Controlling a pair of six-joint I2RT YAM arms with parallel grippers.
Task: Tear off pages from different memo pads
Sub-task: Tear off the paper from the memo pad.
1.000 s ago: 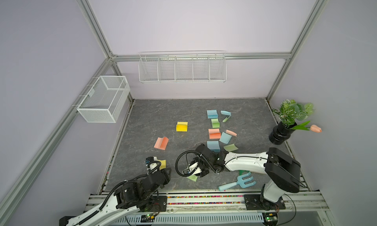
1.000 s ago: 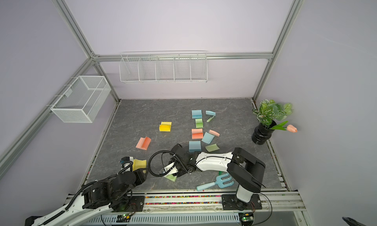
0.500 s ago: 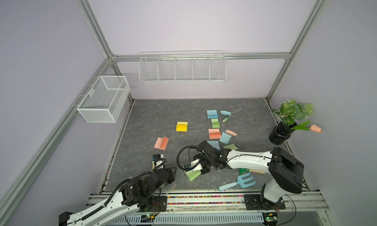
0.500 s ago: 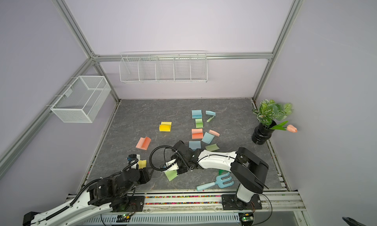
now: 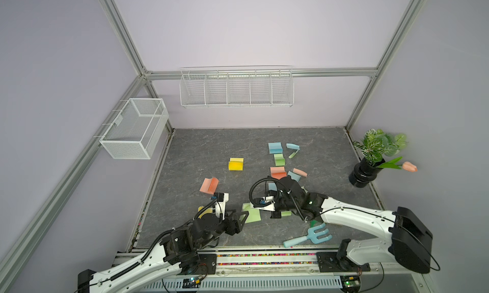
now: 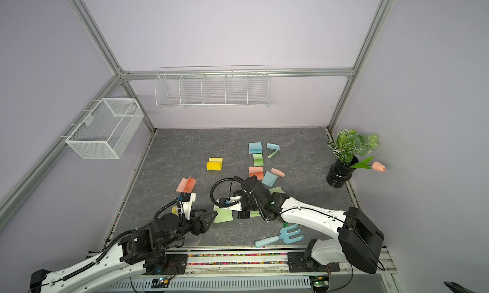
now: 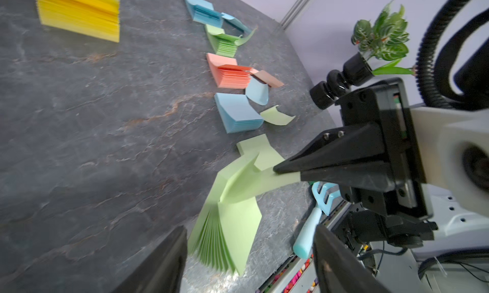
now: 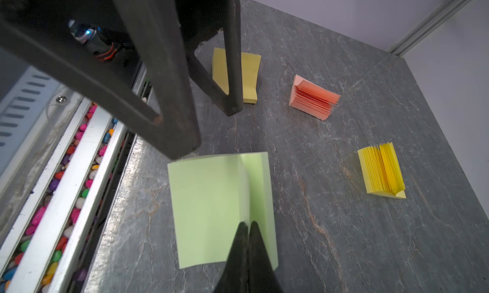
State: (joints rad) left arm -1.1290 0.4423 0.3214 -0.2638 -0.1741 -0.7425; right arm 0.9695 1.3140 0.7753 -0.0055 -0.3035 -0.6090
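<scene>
Green pad (image 5: 252,215) of thin matte sheets near the counter's (image 5: 211,146) front edge, one page (image 7: 248,180) pinched.
Right jaws are closed flat on the top page, which bends up in a soft curve from the fanned block; left jaws stand open at the pad's fanned edge, contact not clear. Grey counter is veined like stone. In both top views the right wrist covers the pinch, and a yellow pad (image 8: 250,74) lies partly behind the left arm.
</scene>
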